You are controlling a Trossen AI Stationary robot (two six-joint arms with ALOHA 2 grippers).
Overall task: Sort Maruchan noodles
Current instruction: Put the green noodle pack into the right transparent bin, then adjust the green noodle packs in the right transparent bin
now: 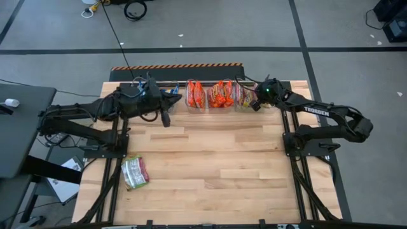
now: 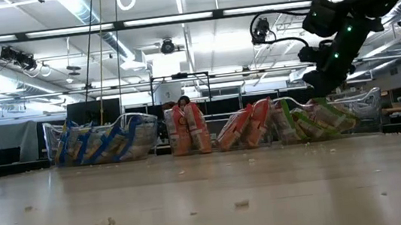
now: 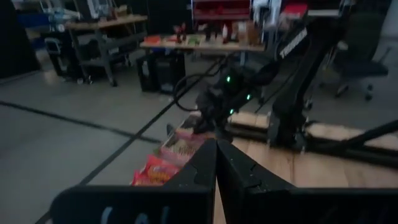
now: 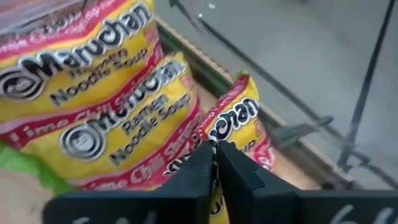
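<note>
High view: a wooden worktop [image 1: 210, 165] carries a row of clear bins along its far edge. The left bin [image 2: 101, 139] holds blue-yellow packets [image 2: 83, 145], the middle bins [image 1: 208, 95] hold orange-red packets [image 1: 219, 94], and the right bin [image 2: 351, 107] holds yellow-green packets [image 2: 315, 122]. One more packet [image 1: 134, 172], green, pink and red, lies flat near the left edge of the worktop, towards the near side, well apart from the bins.

The right gripper [image 1: 256, 98] is at the right bin, by the far right corner. Its wrist view looks straight onto yellow Maruchan packets with red bands [image 4: 93, 93] standing side by side; the two dark fingers [image 4: 233, 168] stand almost together, with only a thin slit between them, and their tips sit against the edge of the nearest packet [image 4: 239, 124]. Whether the packet is pinched or only touched I cannot tell. In the low view this arm comes down from the upper right, with the gripper just above the yellow-green packets.

The left gripper [image 1: 166, 117] waits near the far edge, just beside the left bin, its fingers [image 3: 202, 165] pressed together and holding nothing. Its wrist view looks across the bins to the right arm.
</note>
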